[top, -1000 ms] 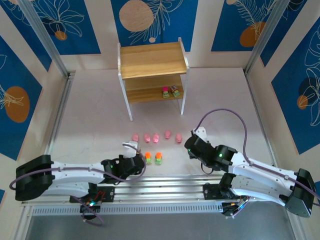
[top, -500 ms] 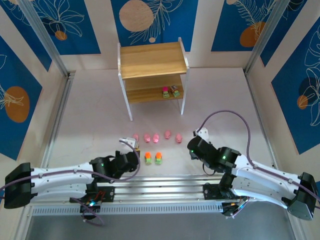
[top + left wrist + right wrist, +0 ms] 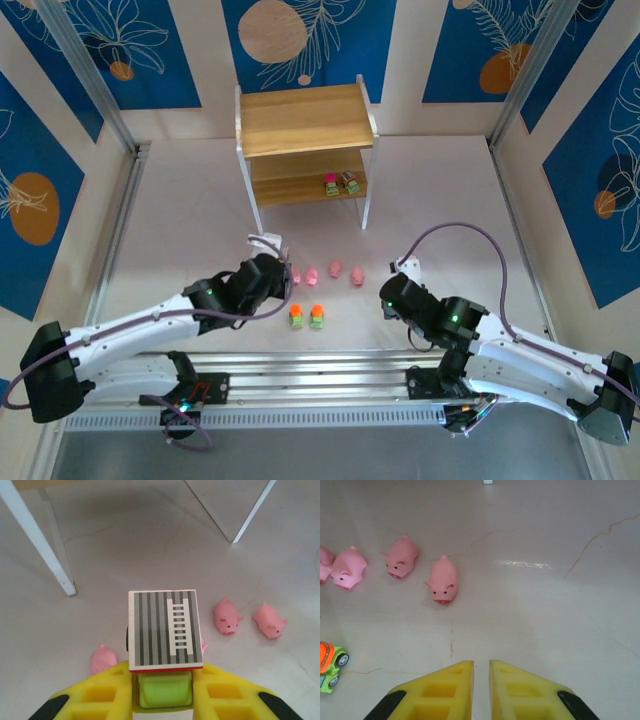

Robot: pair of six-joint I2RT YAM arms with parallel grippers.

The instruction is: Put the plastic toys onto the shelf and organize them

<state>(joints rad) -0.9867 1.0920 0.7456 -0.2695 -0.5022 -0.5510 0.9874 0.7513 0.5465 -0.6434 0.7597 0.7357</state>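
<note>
Clamping a grey-topped green toy [image 3: 165, 630], the left gripper [image 3: 164, 680] hangs above pink pigs [image 3: 226, 616]; the right gripper [image 3: 481, 670] sits pinched together, empty.

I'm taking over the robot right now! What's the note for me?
Left gripper: shut on a grey-striped toy, held over the left end of the pink pigs.
Right gripper: shut, holding nothing, low over the table right of the pigs.
Shelf: two blocky toys on the lower board, right end.
Table: pigs in a row, two orange-topped toys in front of them.
Done: two toys shelved.
Left: the held toy, the orange pair, all the pigs.
</note>
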